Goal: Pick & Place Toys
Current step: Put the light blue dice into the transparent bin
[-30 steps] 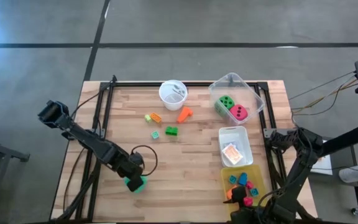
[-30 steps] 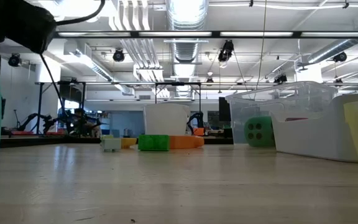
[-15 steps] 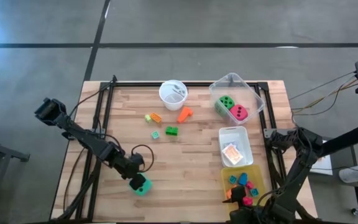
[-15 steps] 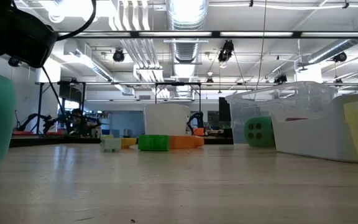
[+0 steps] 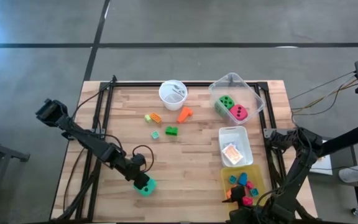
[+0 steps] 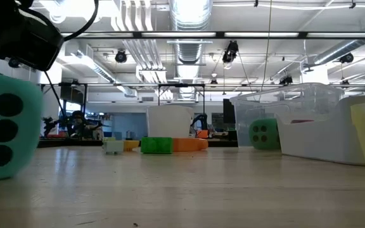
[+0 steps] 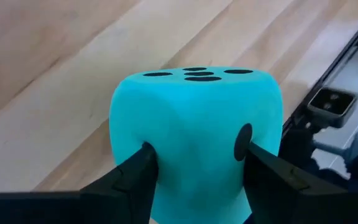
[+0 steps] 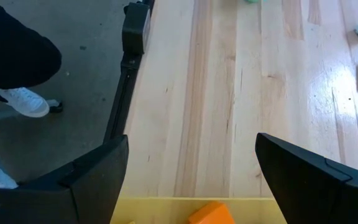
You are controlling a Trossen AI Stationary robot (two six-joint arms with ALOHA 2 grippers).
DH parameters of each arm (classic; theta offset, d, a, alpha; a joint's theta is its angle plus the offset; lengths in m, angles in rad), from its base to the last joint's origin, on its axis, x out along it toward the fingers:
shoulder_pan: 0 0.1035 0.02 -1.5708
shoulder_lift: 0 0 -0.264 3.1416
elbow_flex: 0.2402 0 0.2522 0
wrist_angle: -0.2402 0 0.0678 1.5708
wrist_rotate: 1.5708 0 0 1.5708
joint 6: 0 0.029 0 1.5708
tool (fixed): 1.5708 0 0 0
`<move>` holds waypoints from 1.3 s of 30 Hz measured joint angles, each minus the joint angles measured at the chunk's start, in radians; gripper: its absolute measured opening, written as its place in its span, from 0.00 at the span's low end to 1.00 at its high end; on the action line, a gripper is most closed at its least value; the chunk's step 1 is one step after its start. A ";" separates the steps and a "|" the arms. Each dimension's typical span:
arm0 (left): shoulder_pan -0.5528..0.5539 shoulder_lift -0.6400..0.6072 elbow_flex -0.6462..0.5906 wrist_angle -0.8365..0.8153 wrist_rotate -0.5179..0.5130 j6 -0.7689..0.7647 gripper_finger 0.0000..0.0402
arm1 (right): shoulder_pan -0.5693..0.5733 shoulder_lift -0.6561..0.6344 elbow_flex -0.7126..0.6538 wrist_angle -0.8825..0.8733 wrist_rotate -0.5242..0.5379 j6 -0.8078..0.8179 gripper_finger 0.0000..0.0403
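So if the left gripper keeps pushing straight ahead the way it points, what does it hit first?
The teal die: it already sits between the left gripper's fingers, which press its sides. Beyond it there looks to be only bare table, though depth is hard to judge.

Ceiling strip lights [image 6: 189,35] blaze white across the top of my low view, blown out at upper centre. The table [image 6: 189,190] below them is evenly lit, faintly glossy. Glare streaks the wood at the right edge of my right wrist view. The teal die [image 7: 194,134] looms soft-edged, casting only a faint shadow.
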 joint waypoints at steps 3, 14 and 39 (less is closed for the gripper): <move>0.001 0.002 -0.002 0.049 -0.044 0.005 0.47 | 0.000 0.000 0.000 0.000 0.000 0.000 0.86; 0.003 -0.002 0.004 0.256 -0.079 0.089 0.41 | -0.018 0.000 0.000 -0.001 0.168 -0.029 0.86; 0.090 -0.004 0.043 0.596 -0.215 0.734 0.40 | -0.172 0.000 -0.006 0.365 0.367 -0.469 0.86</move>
